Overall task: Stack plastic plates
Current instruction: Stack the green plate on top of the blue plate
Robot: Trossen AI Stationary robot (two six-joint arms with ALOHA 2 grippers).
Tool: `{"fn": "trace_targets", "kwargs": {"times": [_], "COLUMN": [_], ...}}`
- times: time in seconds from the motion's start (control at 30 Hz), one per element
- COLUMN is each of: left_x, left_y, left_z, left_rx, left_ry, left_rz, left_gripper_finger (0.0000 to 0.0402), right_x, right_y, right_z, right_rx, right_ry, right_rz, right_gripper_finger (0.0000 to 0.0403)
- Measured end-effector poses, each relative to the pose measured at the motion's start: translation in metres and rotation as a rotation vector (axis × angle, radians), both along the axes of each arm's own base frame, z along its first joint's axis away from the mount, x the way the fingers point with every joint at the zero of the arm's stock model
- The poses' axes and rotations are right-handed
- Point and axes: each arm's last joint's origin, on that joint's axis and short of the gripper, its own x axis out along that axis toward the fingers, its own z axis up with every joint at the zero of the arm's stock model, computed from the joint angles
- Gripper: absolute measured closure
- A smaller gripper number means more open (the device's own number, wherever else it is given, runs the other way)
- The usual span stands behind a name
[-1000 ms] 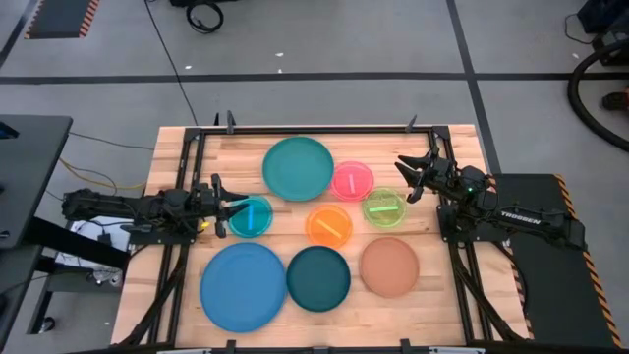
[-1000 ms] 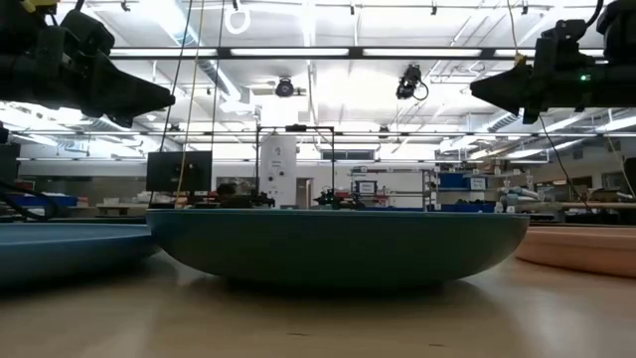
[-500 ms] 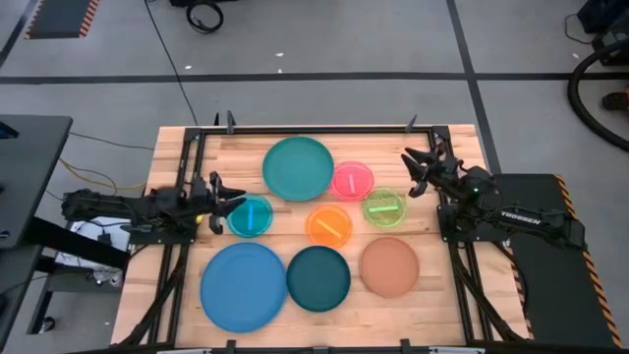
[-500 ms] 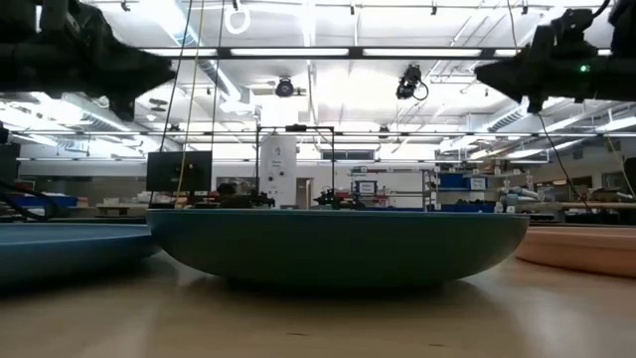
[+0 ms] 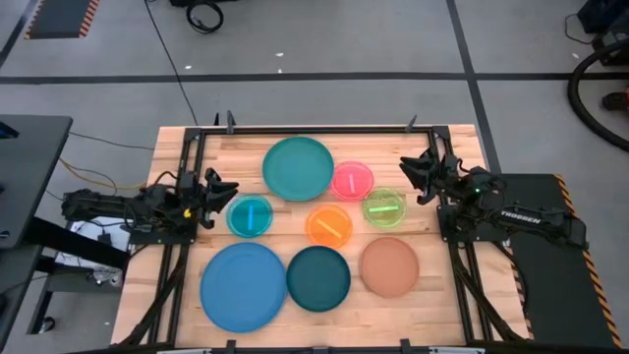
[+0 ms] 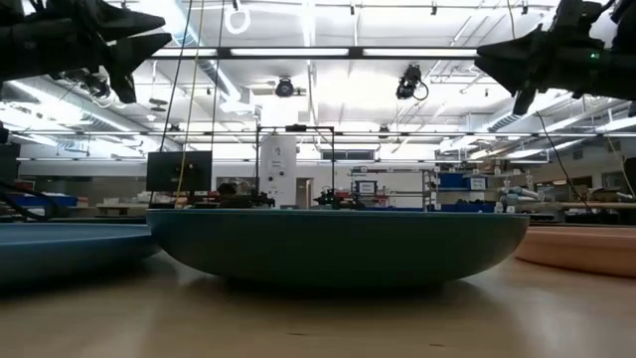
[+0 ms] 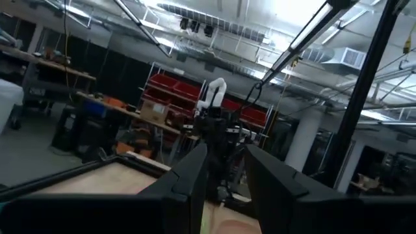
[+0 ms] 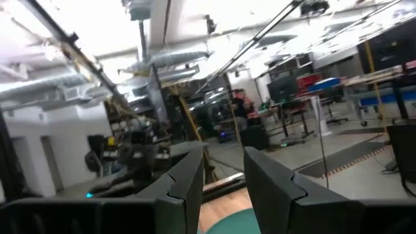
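Note:
Eight round plates lie flat and apart on the wooden table in the high view: large teal (image 5: 298, 167), pink (image 5: 352, 180), green (image 5: 384, 207), orange (image 5: 329, 225), cyan (image 5: 250, 215), large blue (image 5: 243, 285), dark teal (image 5: 318, 278), brown (image 5: 389, 266). My left gripper (image 5: 220, 186) hovers open just left of the cyan plate, raised above the table (image 6: 157, 30). My right gripper (image 5: 407, 169) hovers open beyond the green plate's far right side, also raised (image 6: 484, 62). Both wrist views look out into the room past parted fingers (image 7: 195, 185) (image 8: 188, 179).
A black frame rail (image 5: 314, 128) runs along the table's far edge, with more rails at both sides. Bare wood shows along the left side near the left arm and on the right beside the brown plate. In the low view the dark teal plate (image 6: 338, 244) fills the foreground.
My left gripper has drawn back from over the cyan plate toward the table's left edge, rising and tipping its fingers upward. My right gripper has risen a little and tipped up near the green plate. No plate has moved.

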Motion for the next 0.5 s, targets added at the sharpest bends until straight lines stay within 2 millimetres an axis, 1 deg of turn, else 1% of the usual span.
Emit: {"fn": "trace_targets", "kwargs": {"times": [0.1,0.2,0.3,0.4,0.5], "left_x": [0.000,0.003,0.004,0.006,0.007], "left_y": [0.000,0.000,0.001,0.001,0.001], "left_z": [0.000,-0.005,-0.006,-0.008,-0.008], "left_rx": [0.028,0.043,0.011,0.025,0.080], "left_ry": [0.010,0.071,0.080,0.105,0.141], "left_rz": [0.014,0.034,0.057,0.061,0.079], "left_gripper_finger": [0.0290,0.0290,0.0290,0.0290,0.0290], "right_x": [0.004,0.010,0.020,0.031,0.042], "right_y": [0.000,-0.002,-0.006,-0.011,-0.017], "right_z": [0.006,0.015,0.021,0.024,0.026], "right_rx": [-0.020,-0.053,-0.068,-0.079,-0.115], "right_ry": [0.022,0.076,0.146,0.212,0.284], "right_rz": [0.000,-0.009,-0.018,-0.038,-0.091], "right_gripper_finger": [0.0285,0.0289,0.0295,0.0300,0.0302]}}
